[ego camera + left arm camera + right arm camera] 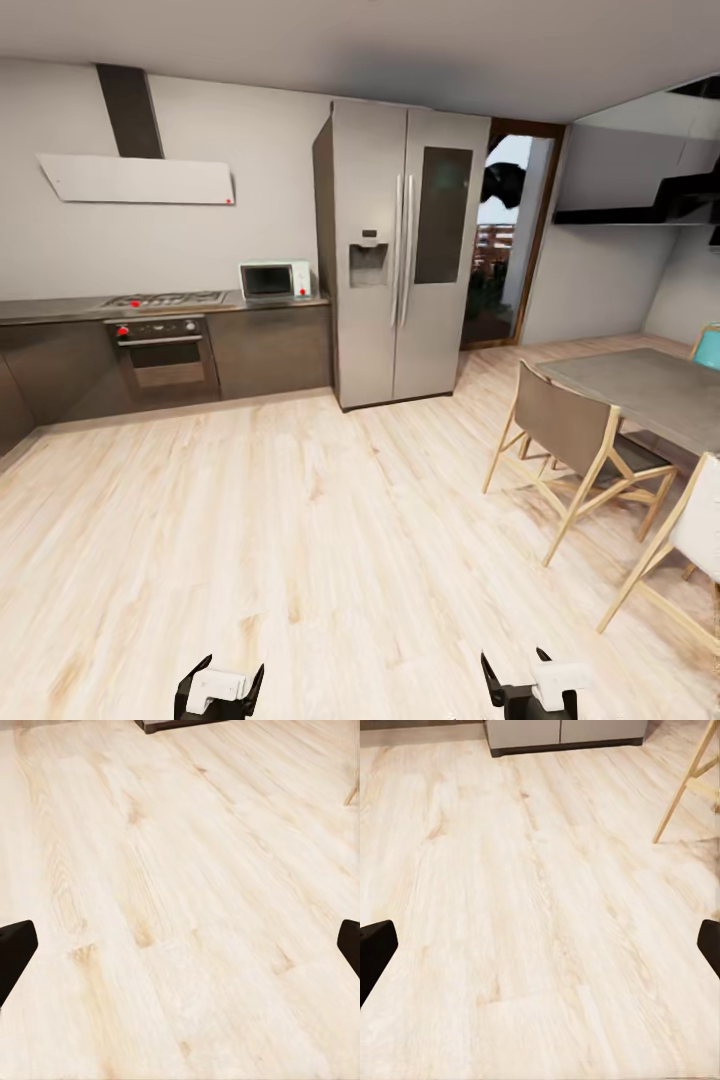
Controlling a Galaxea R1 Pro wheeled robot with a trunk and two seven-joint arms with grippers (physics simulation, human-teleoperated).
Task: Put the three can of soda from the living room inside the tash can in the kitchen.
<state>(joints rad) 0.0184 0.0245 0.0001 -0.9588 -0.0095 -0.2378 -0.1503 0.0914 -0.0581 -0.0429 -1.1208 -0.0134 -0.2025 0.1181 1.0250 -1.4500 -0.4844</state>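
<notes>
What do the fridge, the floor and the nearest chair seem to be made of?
Fridge: brushed steel by its look, grey with a soft sheen. Floor: light wood planks, grain and seams visible. Chair: pale wooden frame with a grey-brown back, possibly fabric.

Bright, even, soft-focus renders; wide-angle stretch at the head view's edges

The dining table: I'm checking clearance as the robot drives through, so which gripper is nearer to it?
Right. The right gripper sits low on the side where the dining table stands, ahead and outward of it. The left gripper is further across the wood floor, both open.
</notes>
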